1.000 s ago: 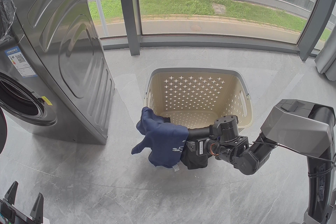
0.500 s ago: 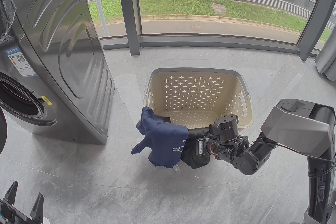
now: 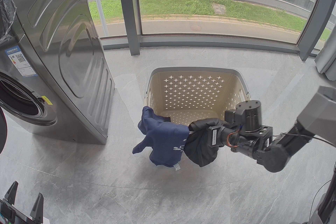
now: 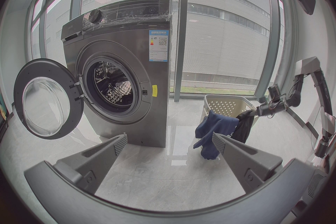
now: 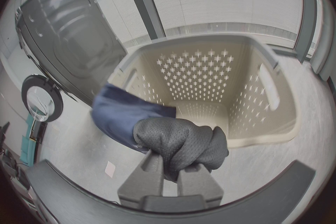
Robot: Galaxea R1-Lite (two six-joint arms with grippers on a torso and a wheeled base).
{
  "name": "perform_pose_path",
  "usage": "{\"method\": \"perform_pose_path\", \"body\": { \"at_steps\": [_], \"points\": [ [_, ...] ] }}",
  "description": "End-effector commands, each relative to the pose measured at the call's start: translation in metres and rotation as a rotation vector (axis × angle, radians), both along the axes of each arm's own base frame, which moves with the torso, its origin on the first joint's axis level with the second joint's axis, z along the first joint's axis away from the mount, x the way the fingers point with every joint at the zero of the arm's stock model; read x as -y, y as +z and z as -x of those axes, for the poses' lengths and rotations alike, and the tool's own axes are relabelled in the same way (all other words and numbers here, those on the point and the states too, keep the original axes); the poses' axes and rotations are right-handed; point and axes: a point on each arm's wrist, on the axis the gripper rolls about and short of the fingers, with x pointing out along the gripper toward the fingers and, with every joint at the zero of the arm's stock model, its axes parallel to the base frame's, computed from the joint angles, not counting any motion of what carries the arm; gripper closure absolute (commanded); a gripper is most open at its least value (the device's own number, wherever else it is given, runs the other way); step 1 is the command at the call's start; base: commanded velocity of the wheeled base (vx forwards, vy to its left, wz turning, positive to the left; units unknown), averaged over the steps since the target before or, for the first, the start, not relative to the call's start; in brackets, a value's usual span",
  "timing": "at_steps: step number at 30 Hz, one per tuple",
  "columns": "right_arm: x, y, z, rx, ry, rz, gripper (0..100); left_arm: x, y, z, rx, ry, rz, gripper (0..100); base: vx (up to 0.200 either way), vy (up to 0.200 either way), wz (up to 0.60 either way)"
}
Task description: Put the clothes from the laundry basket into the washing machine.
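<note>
Our right claw (image 5: 171, 165) is closed tight on a bunched dark grey perforated garment (image 5: 182, 142), held at the near rim of the cream plastic laundry basket with star-shaped holes (image 3: 196, 69). The basket's inside looks bare, and a navy blue cloth garment (image 3: 162, 140) hangs over that rim, touching the grey one. Our left claw (image 4: 168, 137) hangs wide open and empty, facing the grey front-loading washing machine (image 4: 157, 95). We judge both garments have yet to go through its open round door (image 4: 45, 102), and we cannot quite make out whether the drum (image 4: 110, 86) holds anything.
</note>
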Motion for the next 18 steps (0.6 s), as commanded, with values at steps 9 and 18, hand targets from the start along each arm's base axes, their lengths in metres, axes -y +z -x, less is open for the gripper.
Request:
{"method": "perform_pose_path", "body": {
  "at_steps": [9,18],
  "points": [
    [0.074,0.15,0.131,0.349,0.1,-0.219,100,0.0,-0.005,0.0,0.0,0.0,0.001,0,0.0,0.0,0.0],
    [0.076,0.156,0.145,0.383,0.159,-0.234,100,0.0,-0.005,0.0,0.0,-0.001,-0.002,0,-0.089,0.0,0.0]
  ]
}}
